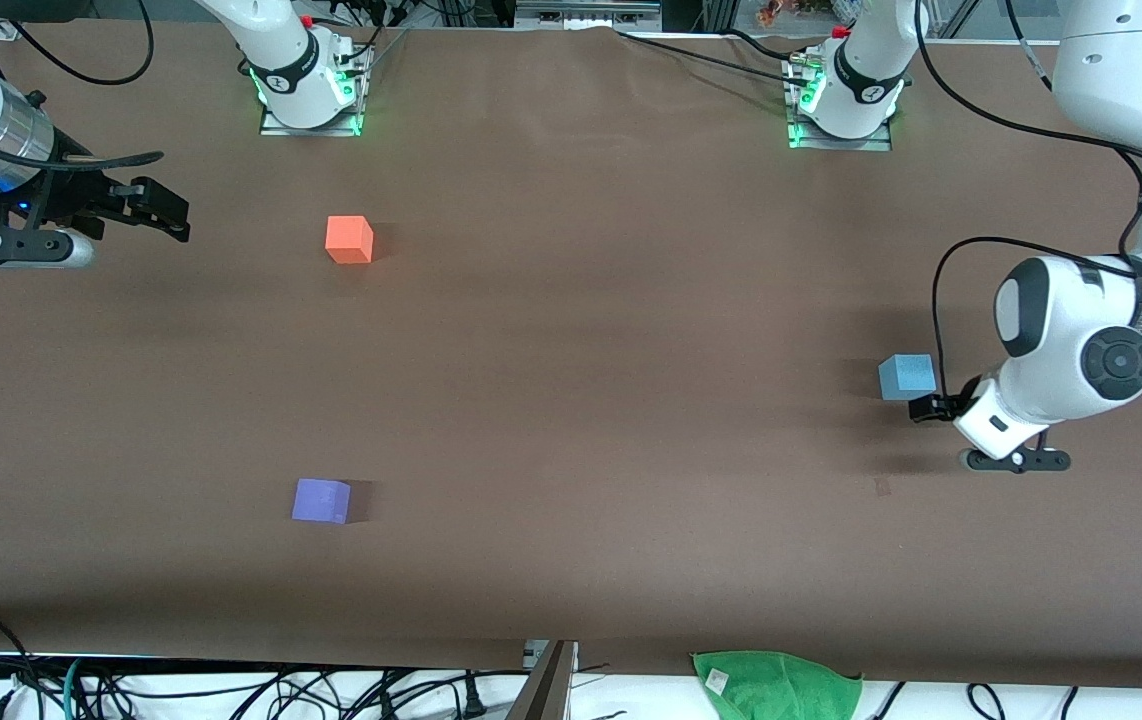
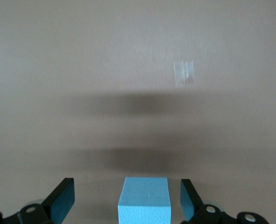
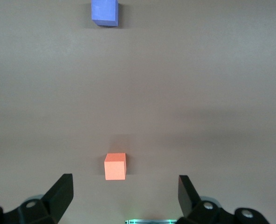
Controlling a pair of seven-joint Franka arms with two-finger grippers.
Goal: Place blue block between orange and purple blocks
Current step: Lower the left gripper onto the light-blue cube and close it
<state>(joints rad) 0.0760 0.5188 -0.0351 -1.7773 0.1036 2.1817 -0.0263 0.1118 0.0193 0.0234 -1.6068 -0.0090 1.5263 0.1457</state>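
The blue block (image 1: pixel 907 376) sits on the brown table toward the left arm's end. My left gripper (image 1: pixel 923 407) is still above it, open. In the left wrist view the blue block (image 2: pixel 144 199) lies between the two open fingers of the left gripper (image 2: pixel 126 192) with gaps on both sides. The orange block (image 1: pixel 349 239) and the purple block (image 1: pixel 321 500) lie toward the right arm's end, the purple one nearer the front camera. My right gripper (image 1: pixel 169 212) is open and empty high above the table. The right wrist view shows the right gripper (image 3: pixel 125 187), the orange block (image 3: pixel 115 166) and the purple block (image 3: pixel 104 12).
A green cloth (image 1: pixel 777 684) lies at the table's front edge. The arm bases (image 1: pixel 309 90) stand along the edge farthest from the front camera. Cables hang below the front edge. A wide stretch of bare table lies between the orange and purple blocks.
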